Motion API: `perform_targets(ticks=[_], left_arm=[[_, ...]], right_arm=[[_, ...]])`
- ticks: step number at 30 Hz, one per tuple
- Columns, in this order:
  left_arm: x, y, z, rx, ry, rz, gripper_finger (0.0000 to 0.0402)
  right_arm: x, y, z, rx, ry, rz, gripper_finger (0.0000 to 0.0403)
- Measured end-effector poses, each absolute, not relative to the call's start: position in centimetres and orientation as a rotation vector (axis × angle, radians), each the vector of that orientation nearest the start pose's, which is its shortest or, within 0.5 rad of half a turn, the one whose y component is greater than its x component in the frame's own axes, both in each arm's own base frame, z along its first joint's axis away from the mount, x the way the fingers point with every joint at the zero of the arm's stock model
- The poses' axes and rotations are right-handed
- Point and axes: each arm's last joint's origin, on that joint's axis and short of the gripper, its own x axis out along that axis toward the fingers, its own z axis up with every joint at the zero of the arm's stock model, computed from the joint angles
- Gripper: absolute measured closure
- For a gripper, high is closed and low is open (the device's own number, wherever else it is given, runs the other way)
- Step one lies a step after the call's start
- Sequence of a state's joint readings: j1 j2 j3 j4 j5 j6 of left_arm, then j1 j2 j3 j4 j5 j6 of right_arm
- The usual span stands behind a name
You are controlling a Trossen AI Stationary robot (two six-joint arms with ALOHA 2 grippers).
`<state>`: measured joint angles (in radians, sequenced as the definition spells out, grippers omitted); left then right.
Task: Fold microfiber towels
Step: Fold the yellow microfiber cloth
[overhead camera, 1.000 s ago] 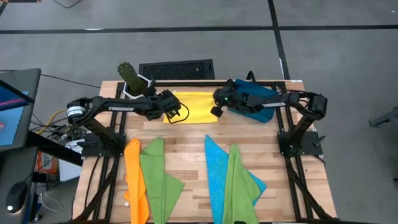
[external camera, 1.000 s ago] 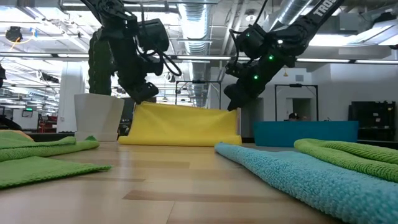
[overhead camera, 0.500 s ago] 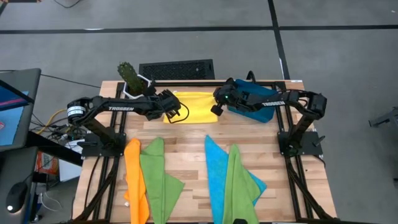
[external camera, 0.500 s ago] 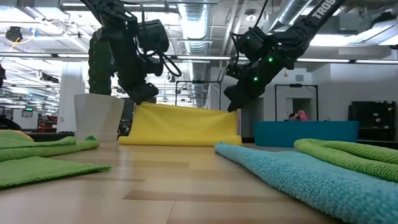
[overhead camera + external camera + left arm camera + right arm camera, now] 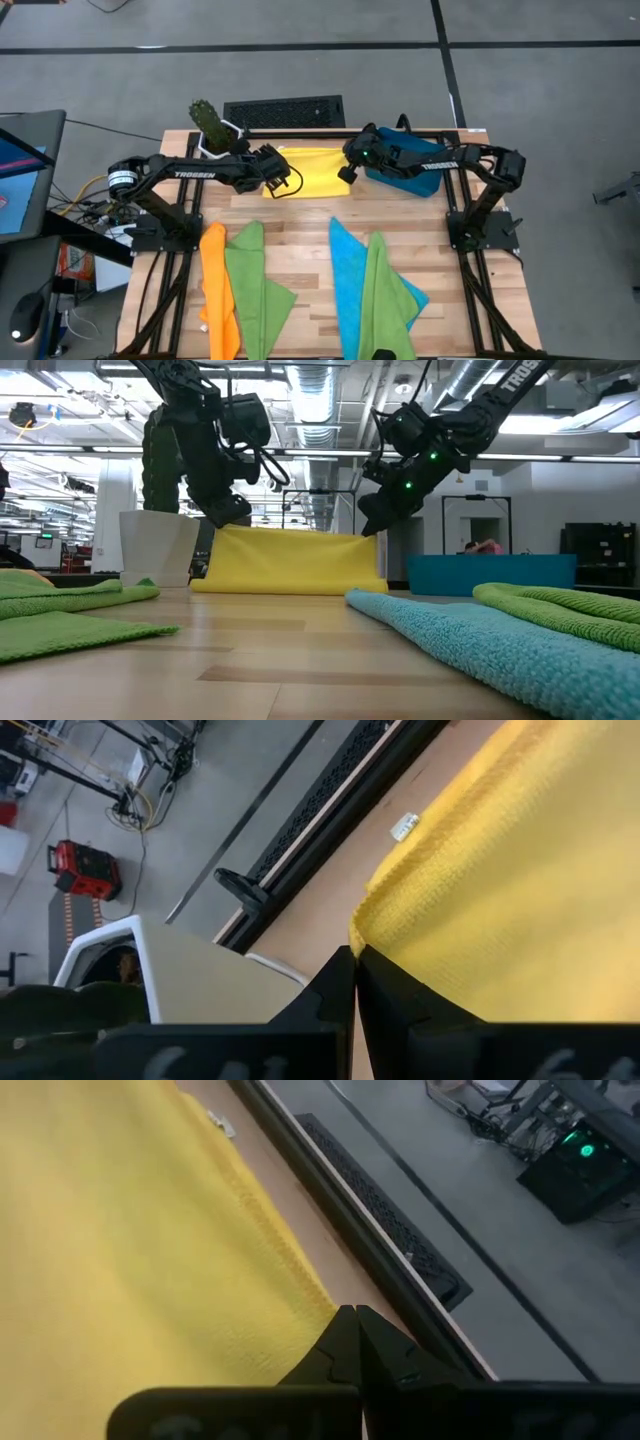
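A yellow towel [image 5: 312,170] stands like a low curtain at the far middle of the table, its lower part resting on the wood [image 5: 290,586]. My left gripper [image 5: 232,520] is shut on its upper left corner. My right gripper [image 5: 368,530] is shut on its upper right corner. Toward the near edge lie an orange towel [image 5: 217,290], a green towel [image 5: 258,285], a blue towel [image 5: 350,268] and a second green towel [image 5: 385,295], all flat on the table and untouched. My left gripper pinches the yellow towel's corner [image 5: 366,928] between its two fingertips, slanting down from the table's left side. One layer or several, I cannot tell. The corner is lifted and the cloth hangs below it onto the table. My right gripper pinches the opposite upper corner [image 5: 322,1306] between its fingertips, slanting down from the table's right side. The top edge [image 5: 300,532] runs nearly straight between both grippers, and the cloth's lower part stays on the table.
A dark blue tray [image 5: 408,165] sits at the far right, just behind my right arm. A white pot with a cactus [image 5: 214,133] stands at the far left corner. Bare wood [image 5: 300,225] lies between the yellow towel and the near towels.
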<state>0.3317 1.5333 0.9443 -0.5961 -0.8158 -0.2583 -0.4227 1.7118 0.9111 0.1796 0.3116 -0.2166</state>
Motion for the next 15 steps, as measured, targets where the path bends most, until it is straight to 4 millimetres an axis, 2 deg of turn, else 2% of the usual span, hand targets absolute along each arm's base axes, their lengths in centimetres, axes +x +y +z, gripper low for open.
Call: perform_targets(ticks=[8, 15], left_arm=[[25.8, 11.5, 20.0, 0.058, 1.056, 1.129, 0.04], [25.6, 12.4, 20.0, 0.04, 1.048, 1.15, 0.04]], right_arm=[[31.6, -15.4, 15.4, -0.159, 0.779, -0.629, 0.0391], [31.8, -15.4, 15.0, -0.159, 0.782, -0.627, 0.039]])
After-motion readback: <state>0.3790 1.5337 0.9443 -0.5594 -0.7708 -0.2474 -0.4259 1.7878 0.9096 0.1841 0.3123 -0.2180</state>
